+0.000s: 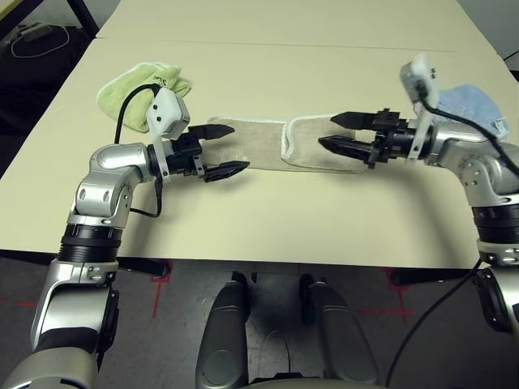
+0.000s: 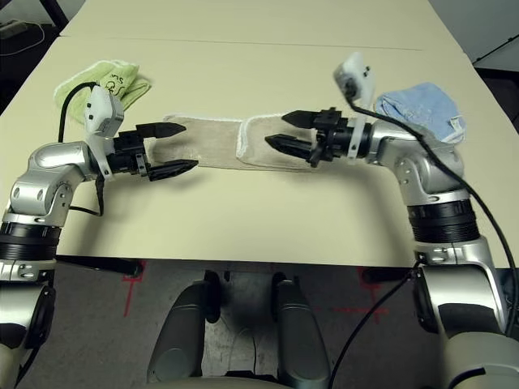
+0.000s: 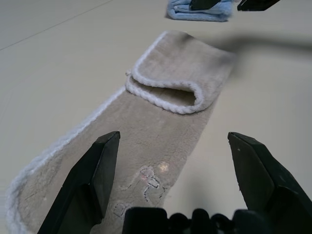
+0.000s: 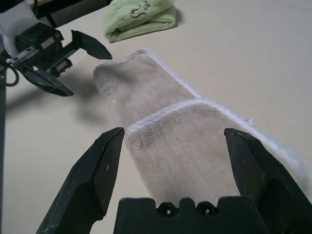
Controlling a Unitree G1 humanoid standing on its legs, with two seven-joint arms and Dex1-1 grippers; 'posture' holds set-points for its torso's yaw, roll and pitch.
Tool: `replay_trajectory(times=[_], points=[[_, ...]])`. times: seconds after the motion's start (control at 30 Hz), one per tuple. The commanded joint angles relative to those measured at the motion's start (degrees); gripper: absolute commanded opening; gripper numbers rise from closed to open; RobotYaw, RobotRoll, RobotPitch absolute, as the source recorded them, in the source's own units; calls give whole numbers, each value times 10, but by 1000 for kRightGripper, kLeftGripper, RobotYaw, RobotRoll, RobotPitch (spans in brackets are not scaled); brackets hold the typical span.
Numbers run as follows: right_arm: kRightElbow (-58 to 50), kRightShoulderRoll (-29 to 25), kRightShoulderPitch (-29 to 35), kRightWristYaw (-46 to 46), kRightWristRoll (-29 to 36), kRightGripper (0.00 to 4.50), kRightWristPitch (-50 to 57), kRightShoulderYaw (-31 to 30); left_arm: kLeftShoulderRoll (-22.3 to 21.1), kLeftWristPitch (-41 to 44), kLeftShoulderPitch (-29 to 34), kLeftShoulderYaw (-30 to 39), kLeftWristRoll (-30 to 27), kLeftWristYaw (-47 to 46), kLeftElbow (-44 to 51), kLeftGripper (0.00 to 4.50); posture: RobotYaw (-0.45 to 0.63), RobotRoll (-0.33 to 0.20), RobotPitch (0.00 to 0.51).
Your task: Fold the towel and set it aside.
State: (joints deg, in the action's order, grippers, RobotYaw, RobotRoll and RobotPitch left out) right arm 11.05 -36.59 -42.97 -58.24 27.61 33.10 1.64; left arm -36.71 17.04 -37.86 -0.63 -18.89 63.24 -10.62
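The beige towel (image 1: 263,146) lies as a long strip across the middle of the table. Its right end is folded back over itself, making a flap (image 1: 300,142) edged in white stitching. A small dark logo (image 3: 146,183) shows near its left end. My left gripper (image 1: 225,150) is open and hovers at the towel's left end, one finger over the strip and the other off its front edge. My right gripper (image 1: 336,134) is open just above the folded flap, with nothing between its fingers. The right wrist view looks down on the flap (image 4: 180,146) between that gripper's spread fingers.
A folded light green towel (image 1: 134,89) sits at the back left, behind my left wrist. A folded light blue towel (image 1: 478,105) lies at the back right, behind my right arm. Bare table (image 1: 284,219) stretches in front of the towel to the near edge.
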Motion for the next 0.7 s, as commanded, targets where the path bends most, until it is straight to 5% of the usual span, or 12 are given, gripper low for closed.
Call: replay_trajectory(times=[0.03,0.43,0.7], points=[[48,-3,26,1,-31,4491,-86,22,3,38,7,-7,9,-26,9,4500,3,0,214],[144,-41,66,-77,-91,4491,-294,25,-6,143,-2,-2,7,-76,24,4500,16,0,223],[206,-48,66,-148,-87,4491,-363,35,-1,117,1,8,-8,-58,25,4500,25,0,233]])
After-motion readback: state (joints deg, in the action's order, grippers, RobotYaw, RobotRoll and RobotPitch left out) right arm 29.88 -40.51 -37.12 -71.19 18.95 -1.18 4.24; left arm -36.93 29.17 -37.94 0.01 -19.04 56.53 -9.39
